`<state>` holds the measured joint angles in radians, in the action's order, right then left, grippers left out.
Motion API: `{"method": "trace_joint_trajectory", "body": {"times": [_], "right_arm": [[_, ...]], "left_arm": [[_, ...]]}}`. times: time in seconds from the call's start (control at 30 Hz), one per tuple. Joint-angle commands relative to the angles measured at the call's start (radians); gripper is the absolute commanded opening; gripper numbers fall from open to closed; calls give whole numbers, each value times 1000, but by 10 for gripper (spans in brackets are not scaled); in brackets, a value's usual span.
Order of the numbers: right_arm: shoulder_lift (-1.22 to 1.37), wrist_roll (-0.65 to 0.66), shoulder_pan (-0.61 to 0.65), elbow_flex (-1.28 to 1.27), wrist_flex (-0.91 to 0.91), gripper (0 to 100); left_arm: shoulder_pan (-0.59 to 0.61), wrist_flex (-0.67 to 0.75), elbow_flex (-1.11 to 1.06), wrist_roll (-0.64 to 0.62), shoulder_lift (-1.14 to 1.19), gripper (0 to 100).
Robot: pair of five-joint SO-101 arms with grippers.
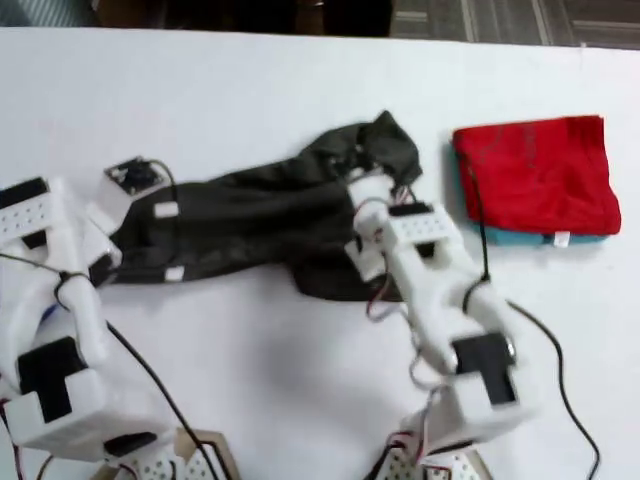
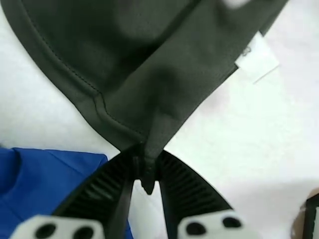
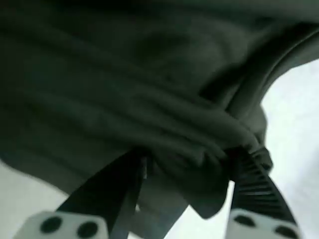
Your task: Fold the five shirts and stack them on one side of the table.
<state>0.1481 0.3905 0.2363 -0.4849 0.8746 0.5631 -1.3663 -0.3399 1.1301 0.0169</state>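
Across the middle of the desk (image 1: pixel 250 380), long and bumpy from 9 to 1 o'clock: dark shirt (image 1: pixel 250 220), not folded yet. At 3 o'clock, done already: red shirt (image 1: pixel 540 175) folded on top of teal shirt (image 1: pixel 500 236). Looks like two of five stacked. Blue cloth (image 2: pixel 45 184) close by, maybe another shirt. Left jaws pinched tight on the dark shirt's corner at 9 o'clock. Right jaws squeezed on a bunch of it near 1 o'clock.

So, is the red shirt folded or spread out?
Folded: the red shirt lies as a compact rectangle atop a teal shirt.
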Motion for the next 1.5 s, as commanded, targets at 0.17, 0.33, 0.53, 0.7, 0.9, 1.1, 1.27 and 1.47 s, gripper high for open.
{"method": "trace_joint_trajectory", "body": {"times": [0.17,0.33,0.53,0.7,0.9,1.1,1.27,1.47], "right_arm": [[153,-2,-64,456,223,255],[128,-2,-61,528,349,256],[25,-2,-59,526,524,257],[-130,5,-58,474,608,257],[-194,0,-18,173,478,257],[-193,-3,18,38,269,255],[-191,-3,4,12,239,255],[-188,-3,-56,12,206,254]], "left_arm": [[25,6,2,-9,-49,25],[25,6,2,-9,-49,25],[25,12,2,-9,-49,25],[25,12,2,-9,-49,25],[25,12,2,-9,-49,25],[25,8,2,-9,-49,25],[25,8,2,-9,-49,25],[25,8,1,-9,-49,25]]}}
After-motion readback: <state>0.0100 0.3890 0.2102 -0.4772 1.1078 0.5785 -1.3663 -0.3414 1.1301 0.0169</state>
